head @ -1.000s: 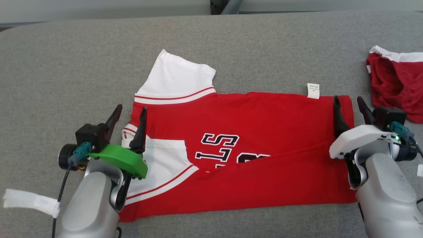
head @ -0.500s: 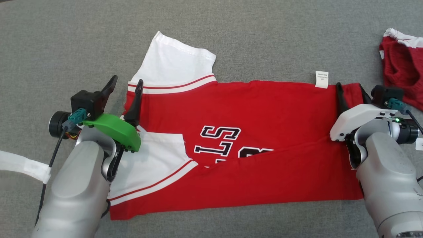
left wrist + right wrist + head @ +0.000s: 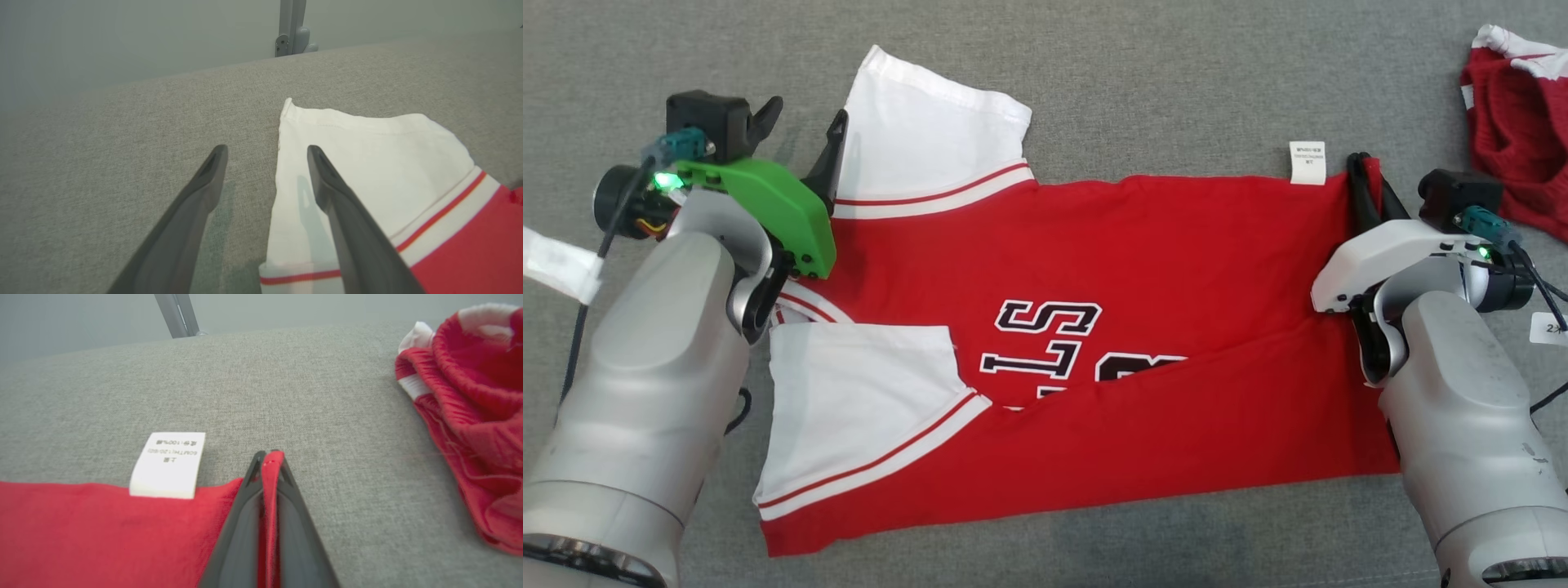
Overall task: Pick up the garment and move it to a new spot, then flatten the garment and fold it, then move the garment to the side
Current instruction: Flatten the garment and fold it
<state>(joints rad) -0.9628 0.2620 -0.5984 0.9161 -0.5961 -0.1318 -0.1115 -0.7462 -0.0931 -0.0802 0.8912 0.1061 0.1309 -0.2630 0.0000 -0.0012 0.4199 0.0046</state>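
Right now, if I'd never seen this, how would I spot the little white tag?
Find the big red jersey spread on the grey surface. Follow its far edge to the right gripper, shut on the jersey's corner. The tag sticks out just beside it: small, white, with tiny print, unlike the big white sleeves.

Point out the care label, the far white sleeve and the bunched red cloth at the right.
care label (image 3: 167, 465), right wrist view, centre of the white tab.
white sleeve (image 3: 376, 163), left wrist view, plain cloth above the stripe.
bunched red cloth (image 3: 1515, 131), head view, its red middle.
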